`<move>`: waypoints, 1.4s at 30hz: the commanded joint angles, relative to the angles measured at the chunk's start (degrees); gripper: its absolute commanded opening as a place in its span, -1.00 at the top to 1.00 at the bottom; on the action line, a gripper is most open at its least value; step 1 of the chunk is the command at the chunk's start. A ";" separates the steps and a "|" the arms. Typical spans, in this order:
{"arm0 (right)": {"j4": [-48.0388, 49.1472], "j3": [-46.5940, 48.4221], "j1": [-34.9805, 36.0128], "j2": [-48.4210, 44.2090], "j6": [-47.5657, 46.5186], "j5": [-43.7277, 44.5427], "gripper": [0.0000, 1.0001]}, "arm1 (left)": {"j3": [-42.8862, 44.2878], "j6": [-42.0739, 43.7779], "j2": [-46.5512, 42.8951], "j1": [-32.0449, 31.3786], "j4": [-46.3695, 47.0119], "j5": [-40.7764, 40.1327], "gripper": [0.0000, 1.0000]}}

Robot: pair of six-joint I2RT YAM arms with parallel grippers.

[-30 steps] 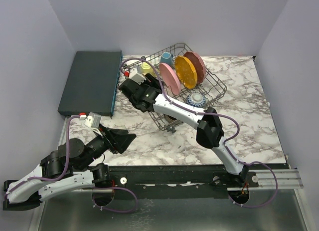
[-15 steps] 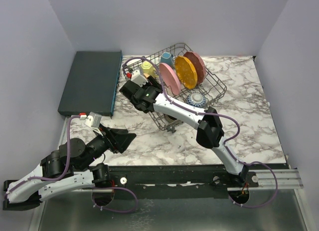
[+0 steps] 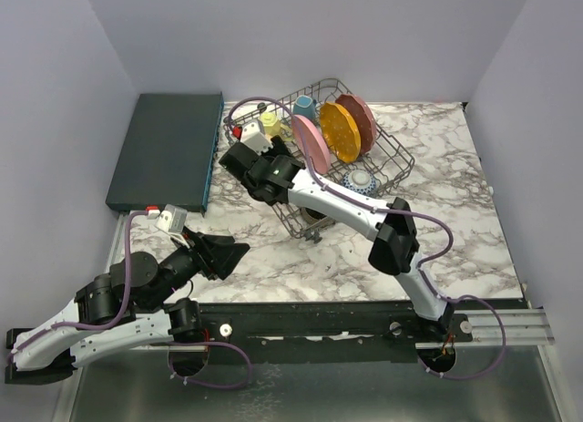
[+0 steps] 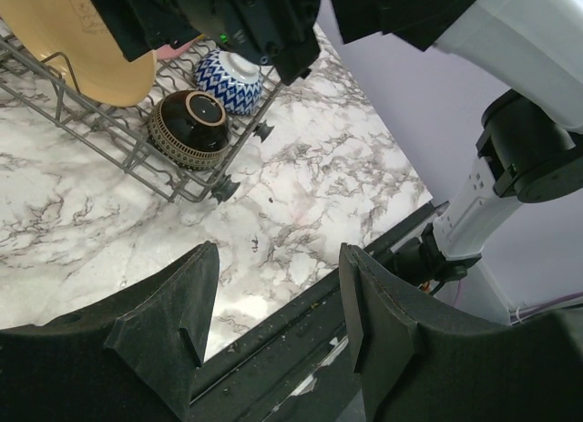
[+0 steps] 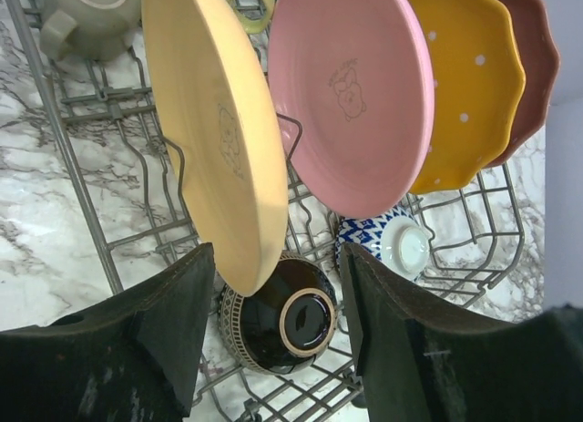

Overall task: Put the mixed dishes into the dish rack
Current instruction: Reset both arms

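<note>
The right gripper (image 5: 273, 267) is open and holds nothing. Just in front of its tips a tan plate (image 5: 214, 139) stands on edge in the dish rack (image 5: 64, 149), with a brown bowl (image 5: 282, 322) lying below it. Further right in the rack stand a pink plate (image 5: 351, 103), an orange plate (image 5: 465, 85), a dark red plate (image 5: 528, 66) and a blue-white bowl (image 5: 383, 240). The left gripper (image 4: 278, 258), also open and empty, hovers over the table (image 4: 301, 194), the rack well ahead of it.

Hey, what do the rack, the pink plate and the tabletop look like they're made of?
Rack: grey metal wire, thin bent rods, matte. Pink plate: likely glazed ceramic, smooth sheen, though melamine is possible. Tabletop: white with grey veins, marble or a printed marble-look surface; can't tell which.
</note>
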 commanded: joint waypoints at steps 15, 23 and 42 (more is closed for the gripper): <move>8.78 -21.30 0.67 -22.68 6.03 -15.37 -0.41 | 0.44 -0.76 1.28 0.12 -2.22 -3.36 -0.37; 15.09 -35.90 0.67 -36.15 6.34 -19.26 -0.51 | 0.70 -1.09 1.00 0.11 -3.04 -5.70 -0.97; 21.00 -58.64 -6.78 -60.93 9.83 -31.23 -0.75 | 2.50 -1.91 9.62 0.11 -5.07 -7.08 -0.98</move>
